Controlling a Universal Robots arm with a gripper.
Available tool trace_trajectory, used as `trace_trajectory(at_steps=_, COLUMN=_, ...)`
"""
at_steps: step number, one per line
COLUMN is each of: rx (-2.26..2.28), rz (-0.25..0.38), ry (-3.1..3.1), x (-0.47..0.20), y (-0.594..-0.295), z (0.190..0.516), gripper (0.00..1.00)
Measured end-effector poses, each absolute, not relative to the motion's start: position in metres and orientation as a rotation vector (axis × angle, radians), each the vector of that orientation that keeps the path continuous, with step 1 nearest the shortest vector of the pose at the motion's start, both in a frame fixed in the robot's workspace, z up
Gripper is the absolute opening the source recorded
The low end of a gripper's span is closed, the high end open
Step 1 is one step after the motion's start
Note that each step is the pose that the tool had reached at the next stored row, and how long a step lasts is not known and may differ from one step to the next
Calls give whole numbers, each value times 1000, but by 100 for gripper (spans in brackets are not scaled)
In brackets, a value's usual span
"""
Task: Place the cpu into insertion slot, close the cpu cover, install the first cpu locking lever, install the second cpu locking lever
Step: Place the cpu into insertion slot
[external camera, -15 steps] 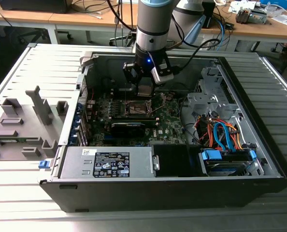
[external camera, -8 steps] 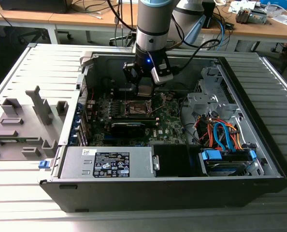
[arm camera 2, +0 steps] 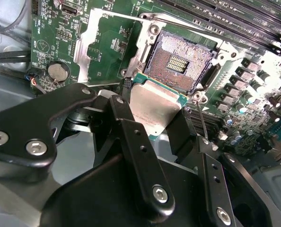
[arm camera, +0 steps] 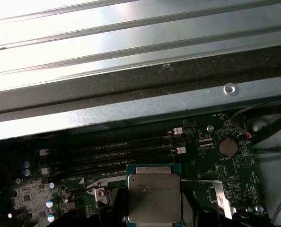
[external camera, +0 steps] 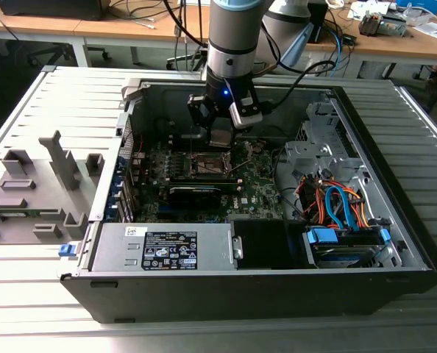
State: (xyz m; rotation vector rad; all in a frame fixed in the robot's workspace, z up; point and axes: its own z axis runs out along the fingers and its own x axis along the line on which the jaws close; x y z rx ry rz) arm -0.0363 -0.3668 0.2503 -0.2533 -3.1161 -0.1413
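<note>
My gripper (external camera: 222, 131) hangs inside the open computer case, shut on the cpu (arm camera 2: 154, 109), a flat square chip with a silver-grey top and green edge. Black fingers (arm camera 2: 124, 116) clamp its two opposite sides. The insertion slot (arm camera 2: 180, 60) lies bare just beyond the chip, its dark pin field open inside a silver rim. The cpu cover (arm camera 2: 86, 47), a thin silver frame, is flipped open beside the slot. A thin locking lever (arm camera 2: 203, 124) stands up at the slot's corner. In the first wrist view the cpu (arm camera: 153, 196) is held above the motherboard. In the exterior view the slot (external camera: 204, 163) sits below the gripper.
Memory slots lie just in front of the slot. More memory slots (arm camera: 112, 153) run along the other side, a coin battery (arm camera 2: 58, 71) sits past the cover. The power supply (external camera: 167, 246) and coloured cables (external camera: 336, 202) fill the case's front and right. Case walls (external camera: 134, 110) surround everything.
</note>
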Motion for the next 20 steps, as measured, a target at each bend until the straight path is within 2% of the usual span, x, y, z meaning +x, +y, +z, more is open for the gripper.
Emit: trace_trajectory(at_steps=20, rx=-336, rz=-142, ry=-3111, x=-36, y=-367, z=250, gripper=54)
